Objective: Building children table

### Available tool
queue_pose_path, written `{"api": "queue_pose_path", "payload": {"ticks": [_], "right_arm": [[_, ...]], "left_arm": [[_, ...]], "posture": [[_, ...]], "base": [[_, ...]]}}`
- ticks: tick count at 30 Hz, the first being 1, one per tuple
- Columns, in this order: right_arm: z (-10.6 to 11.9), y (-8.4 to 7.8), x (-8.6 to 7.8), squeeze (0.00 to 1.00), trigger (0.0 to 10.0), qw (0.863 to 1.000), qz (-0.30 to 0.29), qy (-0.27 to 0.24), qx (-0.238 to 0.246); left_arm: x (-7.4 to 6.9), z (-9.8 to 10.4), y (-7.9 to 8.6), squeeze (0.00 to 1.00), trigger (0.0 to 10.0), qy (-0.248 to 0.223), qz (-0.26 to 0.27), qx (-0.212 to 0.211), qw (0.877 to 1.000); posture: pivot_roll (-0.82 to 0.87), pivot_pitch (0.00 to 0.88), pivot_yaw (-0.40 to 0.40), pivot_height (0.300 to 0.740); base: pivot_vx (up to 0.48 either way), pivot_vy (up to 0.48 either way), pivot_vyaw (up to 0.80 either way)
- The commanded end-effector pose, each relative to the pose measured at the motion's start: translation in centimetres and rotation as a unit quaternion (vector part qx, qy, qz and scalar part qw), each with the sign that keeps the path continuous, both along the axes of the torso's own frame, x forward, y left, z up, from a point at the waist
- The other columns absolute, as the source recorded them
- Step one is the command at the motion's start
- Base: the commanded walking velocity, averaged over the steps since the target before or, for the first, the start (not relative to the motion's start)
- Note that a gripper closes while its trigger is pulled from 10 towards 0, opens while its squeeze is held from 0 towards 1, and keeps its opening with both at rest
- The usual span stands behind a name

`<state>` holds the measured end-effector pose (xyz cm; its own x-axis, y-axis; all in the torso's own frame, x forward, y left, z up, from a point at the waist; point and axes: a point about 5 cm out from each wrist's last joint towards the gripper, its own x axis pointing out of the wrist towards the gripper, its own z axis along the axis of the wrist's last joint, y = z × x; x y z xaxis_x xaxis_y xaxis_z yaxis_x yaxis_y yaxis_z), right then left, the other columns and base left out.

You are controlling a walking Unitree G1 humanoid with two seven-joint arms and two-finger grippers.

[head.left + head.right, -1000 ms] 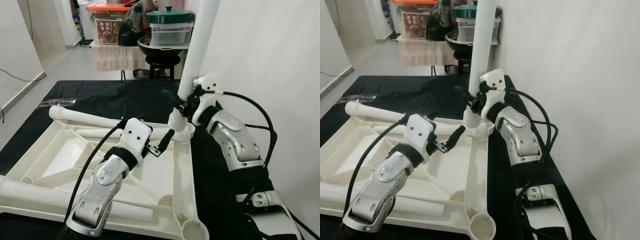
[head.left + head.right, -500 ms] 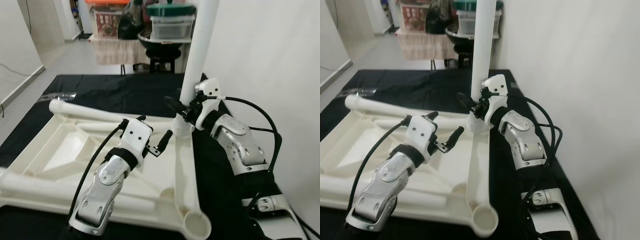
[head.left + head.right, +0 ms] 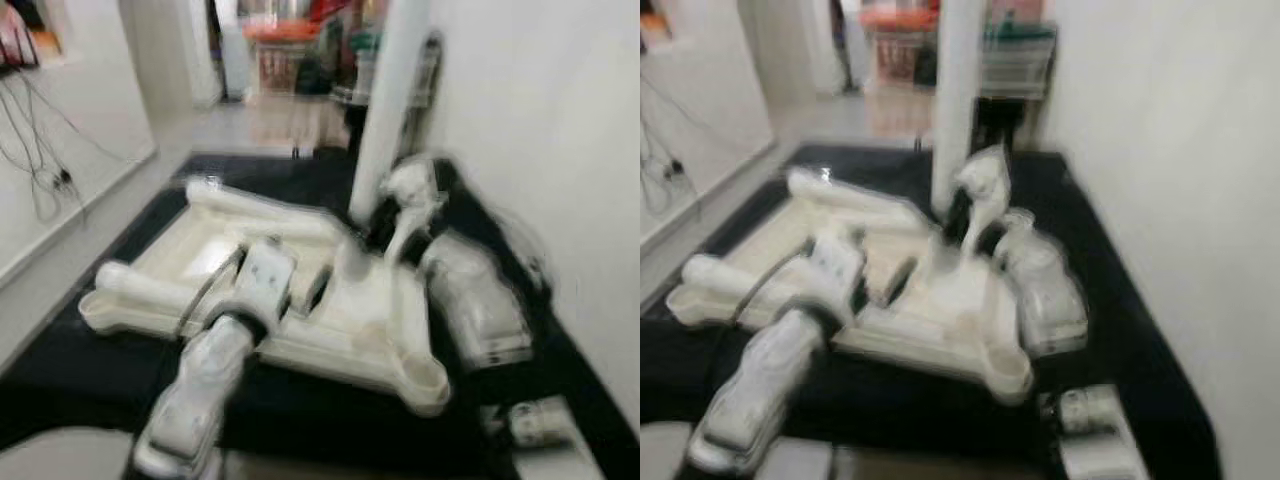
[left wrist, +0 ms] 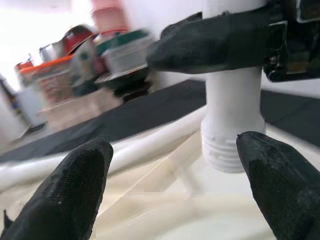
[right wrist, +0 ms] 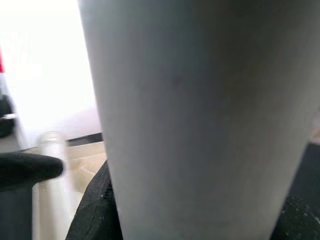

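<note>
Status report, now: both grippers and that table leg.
Right gripper clamped on upright white leg, threaded end just above the tabletop. Left gripper open, facing the leg's base. Head views blurred; nothing seen blocking.

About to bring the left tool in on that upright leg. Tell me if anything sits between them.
Nothing visible does. The open left tool faces the upright white plastic table leg across bare white upside-down tabletop. The right tool's black finger already clamps the leg higher up.

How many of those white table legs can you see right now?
3. One leg stands upright at the tabletop's far right corner, held by the right gripper. One lies along the far edge, one along the near edge. Blur may hide others.
</note>
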<state>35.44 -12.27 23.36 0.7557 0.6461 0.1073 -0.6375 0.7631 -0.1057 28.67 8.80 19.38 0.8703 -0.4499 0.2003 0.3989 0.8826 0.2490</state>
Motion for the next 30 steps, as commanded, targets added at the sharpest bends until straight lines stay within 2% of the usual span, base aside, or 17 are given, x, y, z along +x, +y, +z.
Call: {"api": "queue_pose_path", "payload": {"ticks": [1,9,12,14,15,17,18,23,25,30], "right_arm": [[0.4,0.4,-0.1,0.0,10.0,1.0,0.006,-0.005,-0.002],[-1.2,0.0,-0.6,0.0,10.0,1.0,0.007,0.017,-0.017],[-1.5,-0.3,-0.6,0.0,10.0,0.999,0.01,0.022,-0.02],[-2.3,-1.4,-1.3,0.0,10.0,0.998,0.043,0.033,-0.035],[-2.3,-1.4,-1.3,0.0,10.0,0.998,0.043,0.033,-0.035],[-2.5,-2.3,-2.2,0.0,10.0,0.995,0.085,0.038,-0.042],[-2.5,-2.3,-2.2,0.0,10.0,0.995,0.085,0.038,-0.042],[-2.0,-2.8,-4.1,0.0,10.0,0.986,0.159,0.035,-0.029],[-2.1,-2.7,-5.3,0.0,10.0,0.978,0.203,0.036,-0.037],[-2.2,-2.7,-6.5,0.0,10.0,0.969,0.242,0.036,-0.042]], "left_arm": [[0.1,-0.3,0.4,0.0,10.0,0.004,0.005,0.01,1.0],[-0.6,-3.3,1.0,0.0,10.0,0.046,-0.007,0.029,0.999],[-0.8,-3.8,1.1,0.0,10.0,0.053,-0.008,0.031,0.998],[-1.5,-5.1,1.5,0.0,10.0,0.079,-0.017,0.031,0.996],[-1.5,-5.1,1.5,0.0,10.0,0.079,-0.017,0.031,0.996],[-2.2,-5.9,1.6,0.0,10.0,0.102,-0.039,0.024,0.994],[-2.2,-5.9,1.6,0.0,10.0,0.102,-0.039,0.024,0.994],[-3.7,-6.7,0.7,0.0,10.0,0.131,-0.098,0.011,0.987],[-4.2,-6.9,0.3,0.0,10.0,0.136,-0.114,0.009,0.984],[-4.7,-7.4,0.3,0.0,10.0,0.14,-0.121,0.02,0.983]], "posture": [[-0.03,0.0,-0.02,0.74],[-0.03,0.0,-0.018,0.74],[-0.03,0.0,-0.02,0.74],[-0.03,0.0,-0.025,0.74],[-0.03,0.0,-0.025,0.74],[-0.04,0.0,-0.027,0.74],[-0.04,0.0,-0.027,0.74],[-0.04,0.0,-0.026,0.74],[-0.04,0.0,-0.025,0.74],[-0.04,0.0,-0.024,0.74]], "base": [[0.0,0.0,0.0],[0.0,0.0,0.0],[0.0,0.0,0.0],[0.0,0.0,0.0],[0.0,0.0,0.0],[0.0,-0.146,0.0],[0.0,-0.292,0.0],[0.0,-0.396,0.0],[0.0,0.0,-0.8],[0.0,0.0,-0.8]]}}
